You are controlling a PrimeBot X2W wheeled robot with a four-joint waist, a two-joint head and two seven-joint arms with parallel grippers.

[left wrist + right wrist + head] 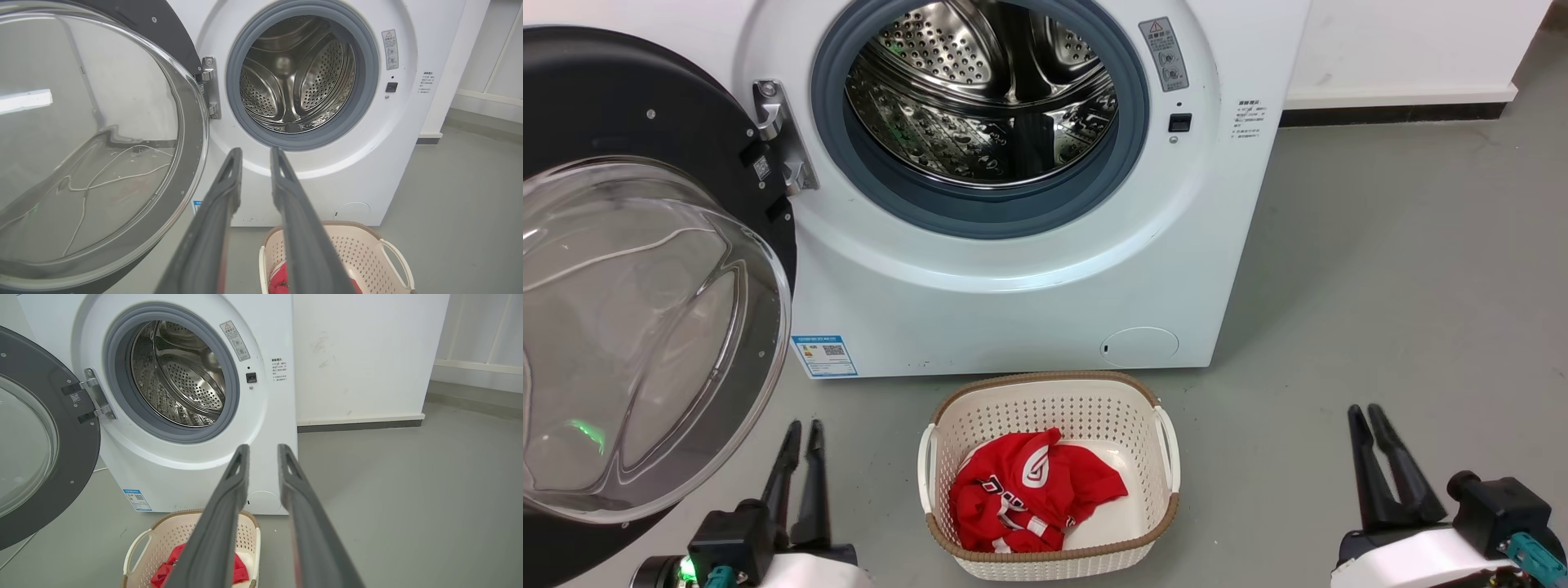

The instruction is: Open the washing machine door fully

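The washing machine door (637, 269), a black disc with a bulging clear glass bowl, stands swung out wide on its metal hinge (783, 135) at the left of the white machine (1013, 294). The steel drum (984, 90) lies exposed inside its grey rubber ring. The door (94, 139) bulks large in the left wrist view, and its dark rim (61, 457) shows in the right wrist view. My left gripper (802, 426) hovers low at the front, just right of the door's lower rim, fingers slightly apart and empty. My right gripper (1364, 412) is far right over the floor, nearly closed and empty.
A cream laundry basket (1049, 392) with a red garment (1029, 490) sits on the grey floor directly before the machine, between my grippers. A small round white flap (1139, 345) is low on the machine front. A white wall (1405, 49) runs behind at right.
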